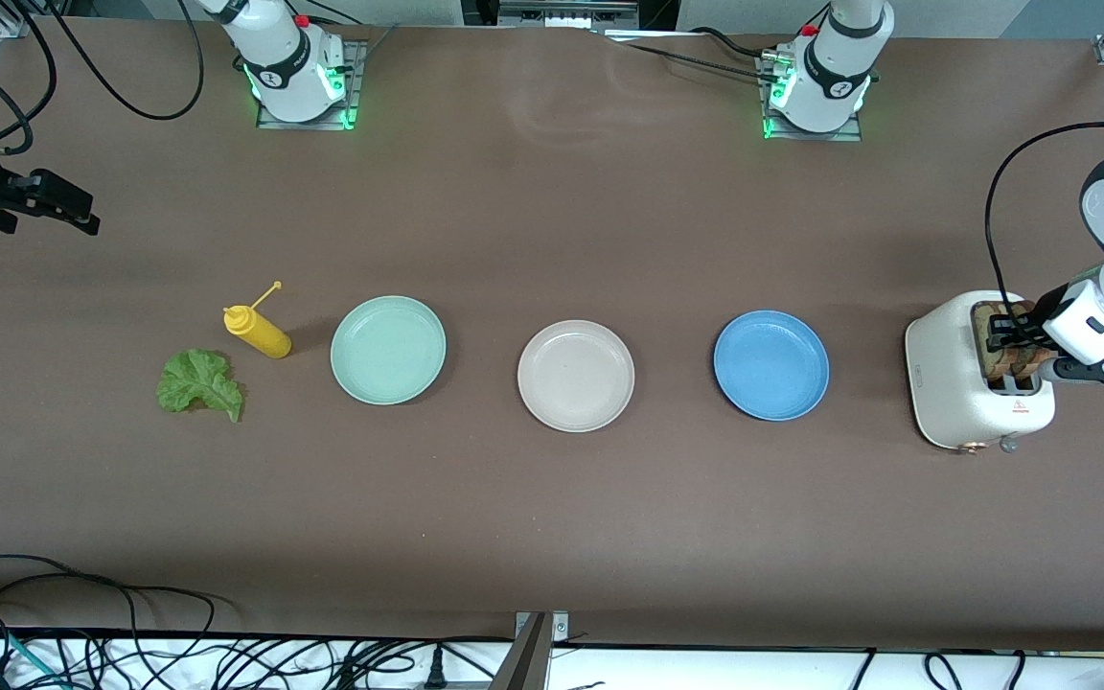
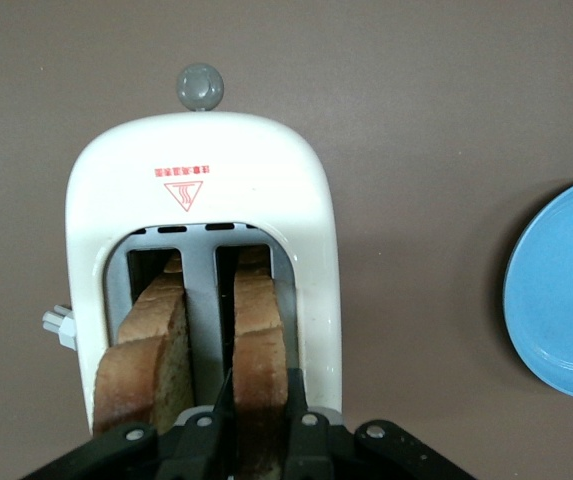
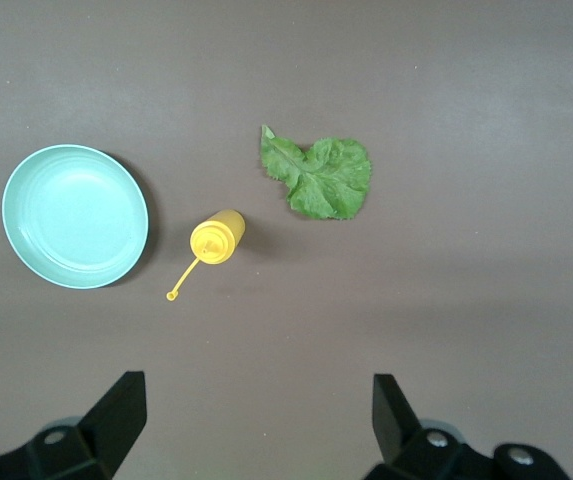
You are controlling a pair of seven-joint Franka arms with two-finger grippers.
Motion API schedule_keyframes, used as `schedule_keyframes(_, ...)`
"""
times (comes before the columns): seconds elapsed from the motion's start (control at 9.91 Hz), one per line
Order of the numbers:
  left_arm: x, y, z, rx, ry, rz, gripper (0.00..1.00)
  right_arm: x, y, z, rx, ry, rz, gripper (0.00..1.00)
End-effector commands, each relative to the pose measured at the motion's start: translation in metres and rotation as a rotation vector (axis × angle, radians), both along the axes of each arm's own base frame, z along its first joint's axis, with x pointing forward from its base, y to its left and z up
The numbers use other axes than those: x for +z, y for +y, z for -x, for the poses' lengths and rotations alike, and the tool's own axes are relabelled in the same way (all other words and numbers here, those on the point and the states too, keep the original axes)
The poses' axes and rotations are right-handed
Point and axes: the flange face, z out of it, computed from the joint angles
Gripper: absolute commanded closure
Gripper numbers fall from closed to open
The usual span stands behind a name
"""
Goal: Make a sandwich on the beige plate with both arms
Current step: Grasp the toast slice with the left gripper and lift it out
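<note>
Two bread slices [image 2: 206,350] in toaster [image 1: 954,383], left pincer [image 2: 258,425] clamped on one; right pincer [image 3: 256,410] open, waiting above table [image 1: 552,517]; beige plate [image 1: 576,375] bare

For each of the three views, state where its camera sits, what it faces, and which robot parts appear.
Front view: high across the table, facing both arm bases.
Left wrist view: above the toaster; left gripper on a bread slice.
Right wrist view: above the lettuce leaf; right gripper open.
Shared: the blue plate.

The white toaster [image 2: 201,200] bears a red warning triangle with a short line of red print above it, too small to read.
</note>
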Motion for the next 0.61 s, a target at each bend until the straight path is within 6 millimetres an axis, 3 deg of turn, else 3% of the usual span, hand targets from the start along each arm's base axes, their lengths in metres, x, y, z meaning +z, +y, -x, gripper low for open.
schedule_keyframes(0.0,0.012,0.0,-0.002,-0.036,0.008,-0.006,1.0,0.003,0.001,0.001,-0.002,0.001,-0.005,0.0)
schedule_keyframes(0.1,0.023,-0.003,-0.005,-0.042,0.026,-0.003,1.0,0.003,0.001,0.001,-0.003,0.001,-0.006,0.0)
schedule_keyframes(0.5,0.103,-0.017,-0.029,-0.069,0.088,0.006,1.0,0.003,0.001,0.001,-0.003,0.001,-0.006,0.0)
